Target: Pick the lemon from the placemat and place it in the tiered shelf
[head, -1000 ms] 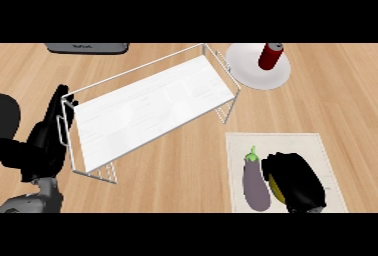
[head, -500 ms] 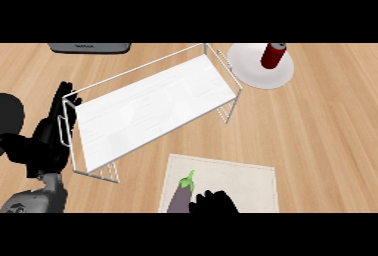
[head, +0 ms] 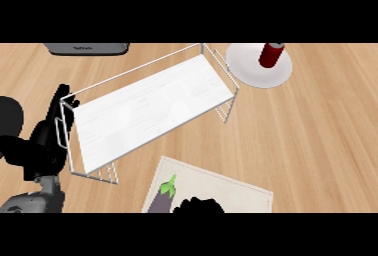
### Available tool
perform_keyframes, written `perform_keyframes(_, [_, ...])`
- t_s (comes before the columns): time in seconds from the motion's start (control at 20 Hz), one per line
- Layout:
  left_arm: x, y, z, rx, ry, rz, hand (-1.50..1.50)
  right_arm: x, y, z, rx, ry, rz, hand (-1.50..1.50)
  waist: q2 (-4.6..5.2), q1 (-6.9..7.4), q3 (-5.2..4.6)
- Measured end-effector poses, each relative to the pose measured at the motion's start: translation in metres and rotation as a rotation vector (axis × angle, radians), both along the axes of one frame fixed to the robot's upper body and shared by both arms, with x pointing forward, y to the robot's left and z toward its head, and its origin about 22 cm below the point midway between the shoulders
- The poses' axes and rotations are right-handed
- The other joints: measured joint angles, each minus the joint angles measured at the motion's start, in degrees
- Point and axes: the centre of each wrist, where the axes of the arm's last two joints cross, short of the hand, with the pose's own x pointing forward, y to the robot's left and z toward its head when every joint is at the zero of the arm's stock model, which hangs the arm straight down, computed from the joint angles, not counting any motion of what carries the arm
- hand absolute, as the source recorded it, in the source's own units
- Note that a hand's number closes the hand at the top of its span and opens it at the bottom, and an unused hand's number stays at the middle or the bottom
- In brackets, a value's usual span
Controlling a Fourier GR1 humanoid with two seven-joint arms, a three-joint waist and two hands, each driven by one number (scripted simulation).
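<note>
The shelf (head: 151, 112) is lying diagonally across the wooden desk (head: 310, 140), its white tier showing nothing on it. The placemat (head: 221, 187) is sitting near the lower edge, carrying an eggplant (head: 163, 199) at its left side. The right robot hand (head: 198, 206) is showing only as dark curled fingers at the lower edge, just right of the eggplant; whether it is gripping anything cannot be told. The lemon is not showing anywhere. The left robot hand (head: 46, 145) is resting at the left edge beside the shelf's end, fingers straight and pointing up. A plate (head: 255, 67) is standing at the upper right holding a red can (head: 271, 54). Bare wood is lying open to the right of the shelf and placemat.
</note>
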Motion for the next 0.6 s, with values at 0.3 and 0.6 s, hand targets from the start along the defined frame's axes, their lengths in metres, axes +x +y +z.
perform_keyframes(0.3, [-0.002, 0.003, -0.001, 0.002, 0.008, 0.013, 0.00, 0.011, -0.002, 0.024, 0.106, -0.167, -0.127, 1.50, -0.44, -0.62, -0.05])
perform_keyframes(0.6, [-0.002, 0.004, 0.000, 0.002, 0.002, 0.005, 0.00, 0.016, 0.000, 0.090, 0.174, -0.310, -0.226, 1.50, -0.21, -0.25, -0.10])
